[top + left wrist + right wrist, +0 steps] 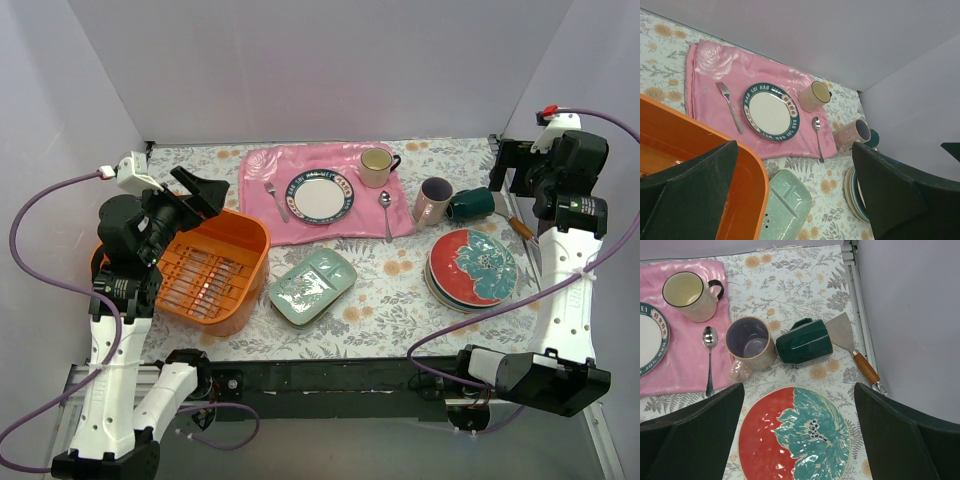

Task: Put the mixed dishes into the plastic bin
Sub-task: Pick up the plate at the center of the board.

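The left jaws stand wide open and hold nothing; in the left wrist view the two dark fingers (687,200) are far apart, and in the top view they hang at the back edge of the plastic bin (252,268), right of its middle. The right jaws are open wide too and empty, far to the right of the bin, above the two mugs and the plates. The bin is orange with a slotted floor and stands on the flowered counter (400,305). All the dishes lie outside it. The pale green tray (313,286) lies just beside the bin, on its right. Further right of the bin is the stack of round plates (472,267), with the red plate with the teal flower on top. Behind this stack the pink mug (433,201) stands upright, and the dark green mug (472,204) lies on its side just beside it. Behind the bin and to its right the pink cloth mat (262,162) carries a blue-rimmed white plate (320,195), a fork (277,200), a spoon (386,212) and a cream mug (377,167).
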`<state>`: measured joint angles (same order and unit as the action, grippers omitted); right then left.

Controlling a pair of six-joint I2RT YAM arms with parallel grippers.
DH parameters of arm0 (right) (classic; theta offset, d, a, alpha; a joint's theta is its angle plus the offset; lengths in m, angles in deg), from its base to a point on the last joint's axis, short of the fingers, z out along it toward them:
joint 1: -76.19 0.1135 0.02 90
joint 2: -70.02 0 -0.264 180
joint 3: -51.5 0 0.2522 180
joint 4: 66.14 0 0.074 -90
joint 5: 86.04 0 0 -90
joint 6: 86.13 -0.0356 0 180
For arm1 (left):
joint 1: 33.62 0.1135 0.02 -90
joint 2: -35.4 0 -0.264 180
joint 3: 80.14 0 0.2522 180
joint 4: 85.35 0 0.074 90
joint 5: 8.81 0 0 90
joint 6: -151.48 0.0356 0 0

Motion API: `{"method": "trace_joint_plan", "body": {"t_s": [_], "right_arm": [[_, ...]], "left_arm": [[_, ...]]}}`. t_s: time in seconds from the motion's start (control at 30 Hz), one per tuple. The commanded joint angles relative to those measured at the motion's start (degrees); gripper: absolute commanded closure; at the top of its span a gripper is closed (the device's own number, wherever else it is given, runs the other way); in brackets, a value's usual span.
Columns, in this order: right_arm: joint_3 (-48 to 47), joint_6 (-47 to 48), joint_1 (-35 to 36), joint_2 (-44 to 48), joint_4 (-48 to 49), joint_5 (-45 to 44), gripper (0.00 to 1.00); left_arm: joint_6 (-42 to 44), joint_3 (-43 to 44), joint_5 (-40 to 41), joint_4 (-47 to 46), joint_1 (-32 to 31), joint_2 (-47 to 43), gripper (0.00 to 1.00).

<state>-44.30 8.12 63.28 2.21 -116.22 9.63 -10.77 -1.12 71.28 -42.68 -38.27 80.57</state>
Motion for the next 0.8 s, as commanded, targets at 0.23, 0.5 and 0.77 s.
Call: {"method": "trace_joint_plan", "body": {"t_s": [0.23,0.5,0.77], "right_arm": [[1.9,14.0,-0.1,2.6,5.9,14.9,0.01],[-4.3,27.6,-2.0,-5.7,-9.7,22.8,0.02],[-11.0,33.3,-10.7,-21.8,-26.0,34.2,0.02]], "left_arm": [[-0.1,0.5,-2.5,-2.1,0.3,1.7,0.02],[-0.3,-0.8,-3.2,-3.0,0.3,1.8,0.02],[-1.0,-3.9,-2.8,-2.6,0.3,-0.9,0.02]]}}
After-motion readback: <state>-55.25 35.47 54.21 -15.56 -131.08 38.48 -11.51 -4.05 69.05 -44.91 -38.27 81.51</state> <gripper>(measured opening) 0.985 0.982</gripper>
